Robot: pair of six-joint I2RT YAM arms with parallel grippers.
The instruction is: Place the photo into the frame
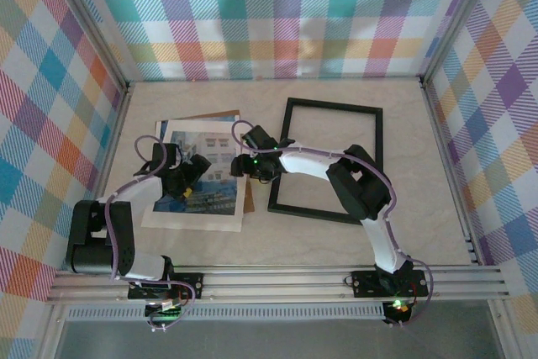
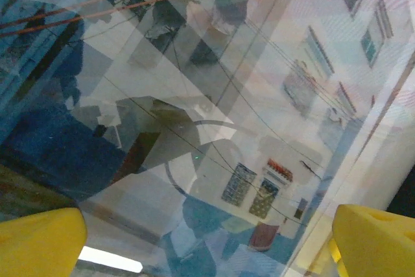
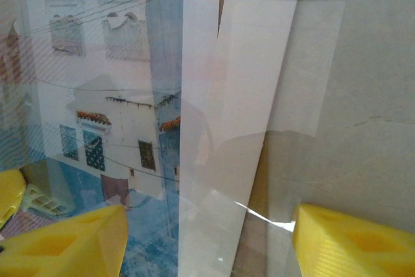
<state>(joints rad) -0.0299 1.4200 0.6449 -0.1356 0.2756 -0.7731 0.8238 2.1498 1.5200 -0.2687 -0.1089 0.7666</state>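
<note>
- The left pincer point(image 1: 181, 184), yellow-tipped, hangs spread wide over the print's near-left part, grasping nothing.
- The right pincer point(image 1: 246, 165) stands with jaws apart astride the print's right margin, nothing clamped between them.
- The photo point(image 1: 212, 197), a white-bordered paper print of pale blue-and-white buildings, lies flat left of centre, resting on a plain brown backing board point(image 1: 249, 200) that peeks out at its right and far edges.
- It looks light, limp and glossy, so likely slippery and quick to crease. A white margin or corner is the safest hold, perhaps after sliding it past the board's edge.
- Wrist-view reflections hint at a clear sheet over it; I cannot tell.
- The thin black rectangular frame point(image 1: 334, 105) lies just right of the print, with the pale bench point(image 1: 403, 208) showing through it. The right arm crosses its middle.
- Bare bench lies beyond, bounded by checked walls point(image 1: 277, 14).
</note>
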